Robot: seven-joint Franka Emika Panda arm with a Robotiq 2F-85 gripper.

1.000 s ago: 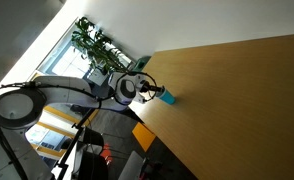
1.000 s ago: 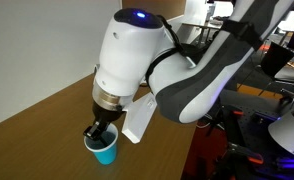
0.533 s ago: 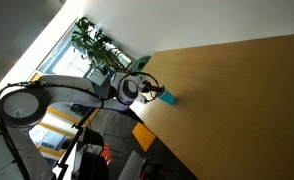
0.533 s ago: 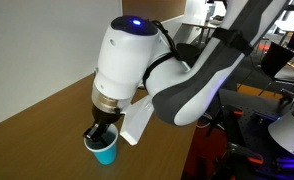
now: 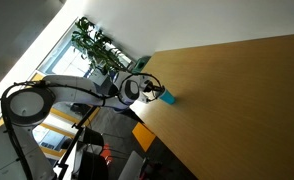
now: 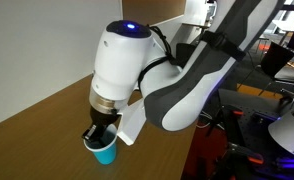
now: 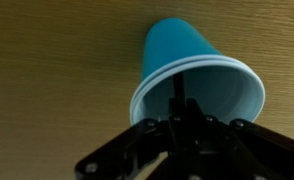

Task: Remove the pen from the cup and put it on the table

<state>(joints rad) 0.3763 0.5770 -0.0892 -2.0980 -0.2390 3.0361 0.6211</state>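
The teal cup [image 7: 192, 75] stands on the wooden table [image 7: 57, 70] near its edge, and shows in both exterior views [image 5: 168, 98] [image 6: 105, 151]. The thin dark pen [image 7: 175, 95] stands in the cup, reaching out over its rim. My gripper [image 7: 187, 125] is right at the cup's mouth with its fingers drawn together around the pen's upper end. In an exterior view the gripper [image 6: 100, 133] sits directly on top of the cup and hides the pen. In an exterior view the gripper [image 5: 155, 92] is at the cup's mouth.
The table [image 6: 157, 150] edge runs close by the cup. A potted plant [image 5: 97, 45] stands beyond the table corner by the window. An orange object [image 5: 143, 135] sits below the table edge. Office furniture and screens [image 6: 277, 55] stand behind the arm.
The arm's upper body has shifted slightly to the left in an exterior view. The gripper stays at the cup's mouth and the cup has not moved.
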